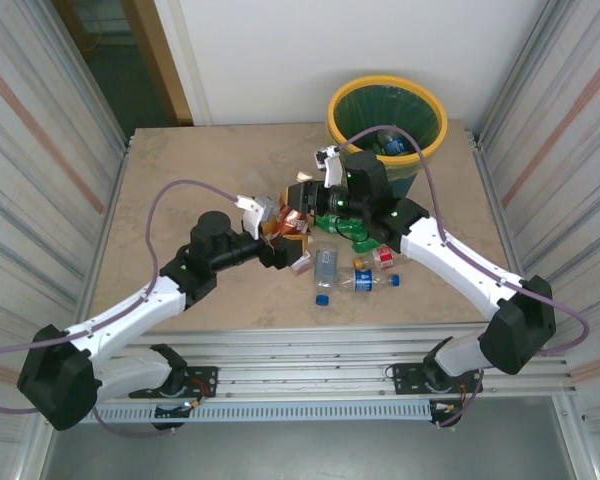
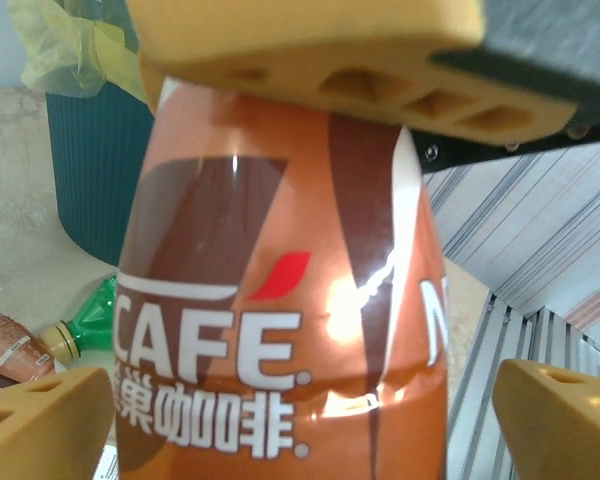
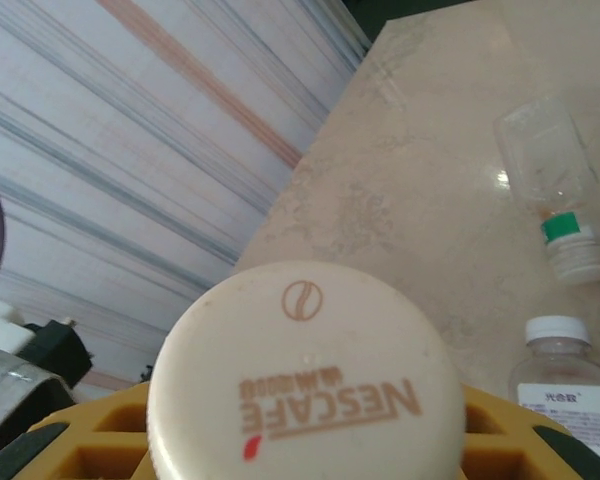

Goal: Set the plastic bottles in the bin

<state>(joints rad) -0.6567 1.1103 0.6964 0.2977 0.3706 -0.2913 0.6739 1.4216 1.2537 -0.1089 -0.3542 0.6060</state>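
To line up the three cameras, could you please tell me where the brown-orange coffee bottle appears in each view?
Top external: the coffee bottle is small, just left of the picture's centre.
Left wrist: it takes up the middle, label towards the camera.
Right wrist: its white cap sits at bottom centre.
Shared landmark: the bin, top right of centre in the top view, upper left in the left wrist view.

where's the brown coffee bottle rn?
Top view: the coffee bottle is mid-table between the left hand and right hand, just left of the green bottle. Right wrist view: its white cap sits between that hand's fingers.
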